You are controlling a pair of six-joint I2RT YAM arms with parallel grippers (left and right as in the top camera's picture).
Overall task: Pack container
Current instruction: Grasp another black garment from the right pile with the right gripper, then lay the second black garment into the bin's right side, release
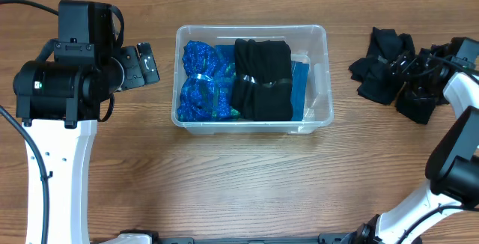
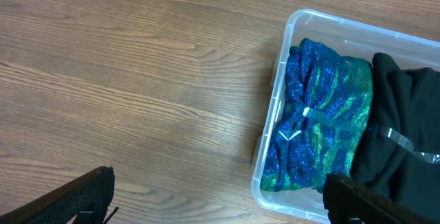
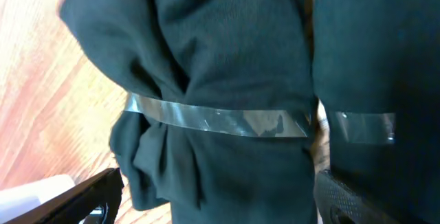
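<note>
**Container (image 1: 251, 28) part packed, right gripper (image 1: 414, 68) at the black pile (image 1: 380, 64)**

Overhead: the container sat on the table (image 1: 224, 184), between the two arms. Inside it lay a blue bundle (image 1: 200, 81) at the left end and a black bundle (image 1: 262, 79) touching it on the right. The left gripper (image 1: 144, 64) hung just left of the container, clear of its wall. The right gripper was down at the pile, well to the right of the container. Black against black, its jaws could not be read from above.

Left wrist: both fingers (image 2: 75, 200) showed at the lower corners, wide apart, with table and a corner of the container between them. The left gripper (image 2: 223, 203) was spread open and held nothing. The container's left end (image 2: 275, 97) filled the right side of the view. The blue bundle, with clear tape (image 2: 320, 114) round its middle, lay against the wall, with the black bundle next to it.

Right wrist: the fingers (image 3: 357, 200) stood wide apart at the lower corners, so the right gripper (image 3: 216, 200) was open. A dark bundle (image 3: 227, 52) lay between and beyond them, a clear band (image 3: 220, 122) round its waist. A second bundle (image 3: 375, 52), also taped, lay against it on the right. Whether a finger touched the cloth could not be told.
</note>
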